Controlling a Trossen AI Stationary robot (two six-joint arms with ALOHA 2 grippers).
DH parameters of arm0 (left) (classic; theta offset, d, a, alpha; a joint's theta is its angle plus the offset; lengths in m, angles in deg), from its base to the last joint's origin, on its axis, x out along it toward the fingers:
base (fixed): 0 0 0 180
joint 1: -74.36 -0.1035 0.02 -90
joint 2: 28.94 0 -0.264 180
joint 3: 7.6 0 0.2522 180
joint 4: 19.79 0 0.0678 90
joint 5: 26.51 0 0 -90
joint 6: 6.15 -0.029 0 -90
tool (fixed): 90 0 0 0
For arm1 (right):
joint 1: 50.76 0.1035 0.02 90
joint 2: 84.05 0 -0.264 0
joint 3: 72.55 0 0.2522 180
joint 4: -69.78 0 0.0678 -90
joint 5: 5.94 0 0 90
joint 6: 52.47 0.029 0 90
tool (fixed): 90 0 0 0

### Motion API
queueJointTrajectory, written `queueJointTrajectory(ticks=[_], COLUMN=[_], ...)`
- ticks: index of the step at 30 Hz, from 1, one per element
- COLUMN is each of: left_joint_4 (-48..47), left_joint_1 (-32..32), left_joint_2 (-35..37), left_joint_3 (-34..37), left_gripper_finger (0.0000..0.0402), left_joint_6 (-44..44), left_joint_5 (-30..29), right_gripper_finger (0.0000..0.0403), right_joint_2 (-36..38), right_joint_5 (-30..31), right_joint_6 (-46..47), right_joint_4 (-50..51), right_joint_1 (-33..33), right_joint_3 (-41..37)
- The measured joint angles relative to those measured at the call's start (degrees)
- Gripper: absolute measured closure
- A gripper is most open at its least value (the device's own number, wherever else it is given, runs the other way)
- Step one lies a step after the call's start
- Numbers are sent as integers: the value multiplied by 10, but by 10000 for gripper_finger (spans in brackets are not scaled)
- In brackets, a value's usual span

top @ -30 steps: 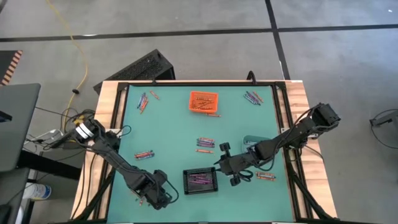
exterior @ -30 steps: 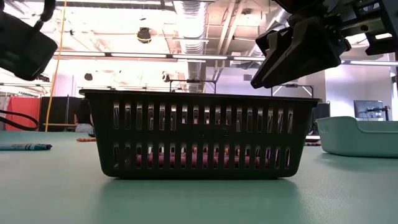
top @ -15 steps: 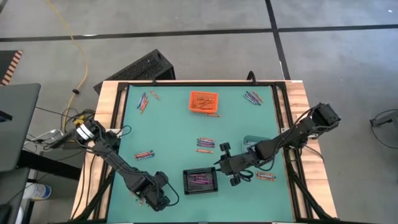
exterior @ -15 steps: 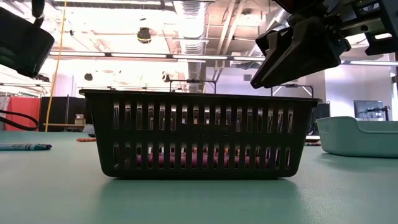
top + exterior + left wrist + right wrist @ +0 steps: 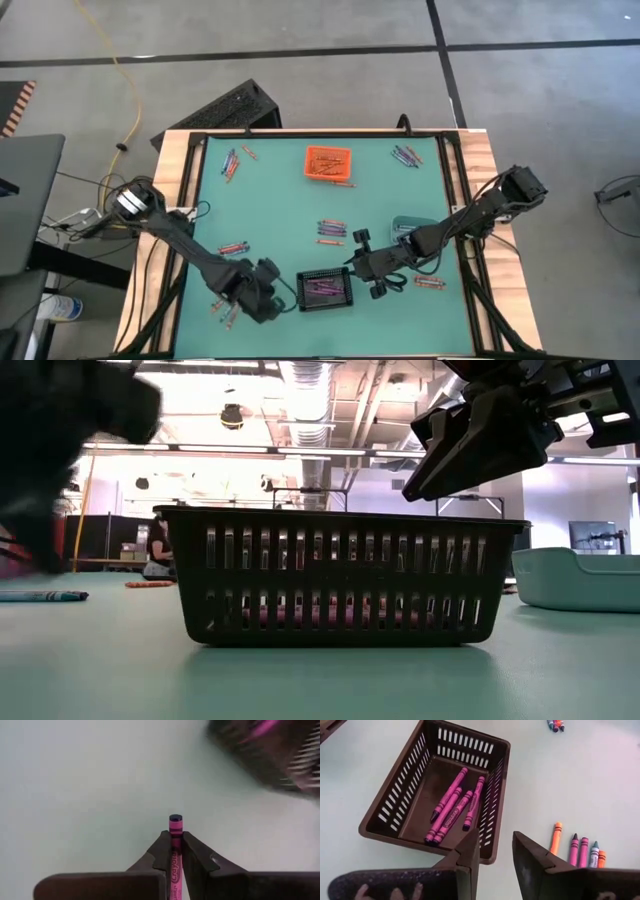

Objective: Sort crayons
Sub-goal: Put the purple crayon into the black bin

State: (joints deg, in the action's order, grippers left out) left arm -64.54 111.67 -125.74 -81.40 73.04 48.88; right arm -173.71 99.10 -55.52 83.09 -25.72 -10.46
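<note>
Your left gripper [image 5: 175, 851] is clamped on a pink crayon [image 5: 175, 840], tip poking past the fingers, just left of the black bin [image 5: 324, 290] at the near edge of the table [image 5: 280, 190]. You're mid-carry; next you'll want to bring it over the bin, where four pink crayons [image 5: 451, 807] already lie, and let go. Your right gripper [image 5: 495, 851] hangs part open and empty above the bin's right side. The low view shows the left arm only as a dark blur, and the wrist view smears the bin.
</note>
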Motion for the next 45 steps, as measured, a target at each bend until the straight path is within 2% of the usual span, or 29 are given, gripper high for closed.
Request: queueJointTrajectory(ticks=[3,6,10,14,18,22,27,38,45], left_joint_4=[15,43,134,240,320,347,357,384,383], left_joint_1=[-17,-39,-61,-95,-123,-140,-154,-156,-157], left_joint_2=[31,63,85,73,37,9,-8,-9,-9], left_joint_3=[0,0,-1,-1,-2,-2,-2,-2,-2], left_gripper_finger=[384,384,384,384,384,384,384,382,343], left_joint_6=[-46,-93,-193,-294,-359,-383,-385,-424,-435], left_joint_5=[-9,-43,-75,-54,15,49,59,91,89], right_gripper_finger=[292,292,292,292,292,292,292,292,292], right_joint_2=[0,0,0,0,0,0,0,0,0], right_joint_5=[0,0,0,0,0,0,4,5,5], right_joint_6=[0,0,0,0,0,0,0,0,0], right_joint_4=[0,2,2,1,2,12,32,26,26], right_joint_1=[0,0,0,0,1,3,5,3,3], right_joint_3=[0,0,0,0,0,0,-1,-1,0])
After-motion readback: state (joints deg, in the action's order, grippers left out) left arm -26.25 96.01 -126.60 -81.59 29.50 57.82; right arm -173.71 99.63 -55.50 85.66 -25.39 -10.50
